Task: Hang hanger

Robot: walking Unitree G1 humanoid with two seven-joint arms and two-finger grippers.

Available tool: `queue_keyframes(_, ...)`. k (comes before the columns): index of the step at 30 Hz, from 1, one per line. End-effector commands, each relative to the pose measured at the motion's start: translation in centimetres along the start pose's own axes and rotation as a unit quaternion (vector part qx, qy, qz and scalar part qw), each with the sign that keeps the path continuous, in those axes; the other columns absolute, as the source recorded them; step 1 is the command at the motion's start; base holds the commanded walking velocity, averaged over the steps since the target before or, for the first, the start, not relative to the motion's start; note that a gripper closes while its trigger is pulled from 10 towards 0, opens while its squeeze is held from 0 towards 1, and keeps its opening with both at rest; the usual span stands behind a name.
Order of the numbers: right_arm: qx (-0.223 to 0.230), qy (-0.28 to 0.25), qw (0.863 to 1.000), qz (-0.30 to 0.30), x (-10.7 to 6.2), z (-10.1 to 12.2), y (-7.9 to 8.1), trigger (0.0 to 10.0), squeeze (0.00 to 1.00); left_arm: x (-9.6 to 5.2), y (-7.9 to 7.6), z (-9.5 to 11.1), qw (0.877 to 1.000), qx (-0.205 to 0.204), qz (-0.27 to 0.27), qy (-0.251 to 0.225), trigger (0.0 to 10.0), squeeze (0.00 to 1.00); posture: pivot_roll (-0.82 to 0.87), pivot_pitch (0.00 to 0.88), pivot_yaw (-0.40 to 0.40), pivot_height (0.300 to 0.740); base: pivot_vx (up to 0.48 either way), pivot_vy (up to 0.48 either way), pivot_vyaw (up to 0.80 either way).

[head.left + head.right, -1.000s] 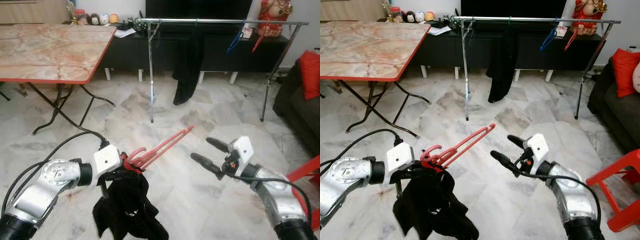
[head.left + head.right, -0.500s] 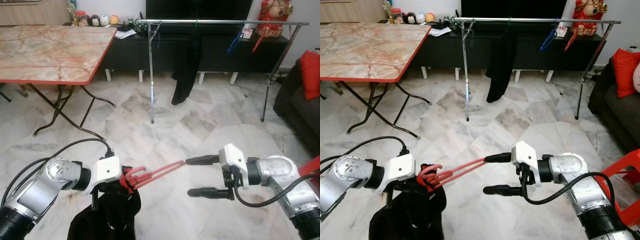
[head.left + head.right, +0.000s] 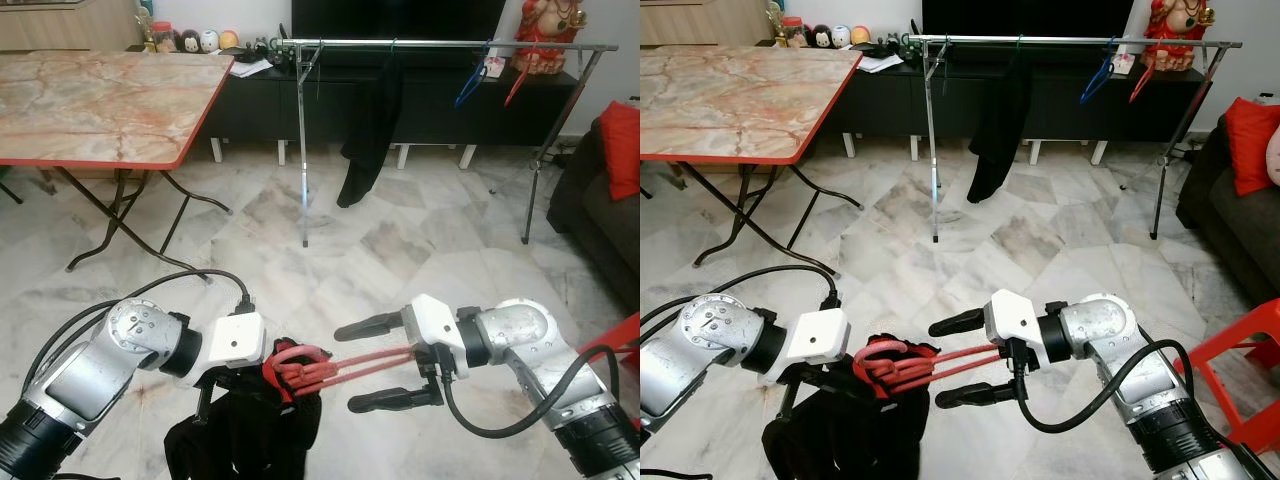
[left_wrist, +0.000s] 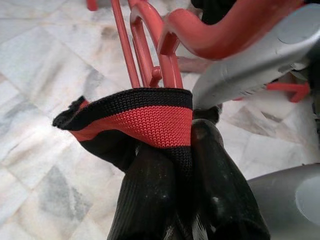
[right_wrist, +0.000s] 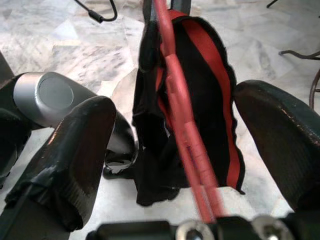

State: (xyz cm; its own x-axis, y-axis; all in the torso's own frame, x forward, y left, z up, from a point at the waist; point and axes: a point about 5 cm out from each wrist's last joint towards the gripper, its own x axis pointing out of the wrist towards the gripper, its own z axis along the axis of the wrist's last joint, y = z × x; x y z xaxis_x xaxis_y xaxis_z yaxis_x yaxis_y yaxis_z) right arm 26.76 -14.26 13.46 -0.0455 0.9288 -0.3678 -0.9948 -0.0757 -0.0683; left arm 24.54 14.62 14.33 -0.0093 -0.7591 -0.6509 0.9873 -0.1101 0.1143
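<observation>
A red plastic hanger (image 3: 345, 364) with a black, red-banded garment (image 3: 250, 440) draped on it is held low over the floor. My left gripper (image 3: 262, 382) is shut on the garment's red-banded edge, with the cloth bunched over the fingers (image 4: 210, 165). My right gripper (image 3: 365, 363) is open, one finger above and one below the hanger's arms (image 5: 182, 125), not touching them. Ahead stands the metal clothes rack (image 3: 440, 44), carrying a black garment (image 3: 368, 120), a blue hanger (image 3: 470, 85) and a red hanger (image 3: 516, 84).
A folding table (image 3: 100, 100) with a marble-pattern top stands at the left. Behind the rack runs a dark TV cabinet (image 3: 250, 100). A sofa with a red cushion (image 3: 620, 150) and a red stool (image 3: 615, 345) are on the right. Marble floor lies between me and the rack.
The hanger dropped from pointing up to lying level. My right gripper turned and moved left until its open fingers straddle the hanger's arms; my left gripper shifted right with the garment.
</observation>
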Motion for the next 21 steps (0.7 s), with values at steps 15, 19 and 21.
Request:
queue_keyframes(15,-0.009,0.066,0.998,0.002,0.9,-1.9,0.1,10.0,0.00,0.2,0.4,2.3,0.999,0.046,0.013,-0.007,10.0,0.00,0.04,0.001,-0.043,0.740,0.000,0.000,0.00)
queue_keyframes(19,-0.010,0.063,0.998,-0.010,1.0,-2.0,-0.2,10.0,0.00,0.2,0.5,2.4,0.999,0.049,0.014,-0.008,10.0,0.00,0.04,0.000,-0.040,0.740,0.000,0.000,0.00)
queue_keyframes(21,-0.010,0.066,0.998,-0.018,1.2,-2.2,-0.3,10.0,0.00,0.2,0.6,2.5,0.998,0.052,0.017,-0.008,10.0,0.00,0.04,0.000,-0.040,0.740,0.000,0.000,0.00)
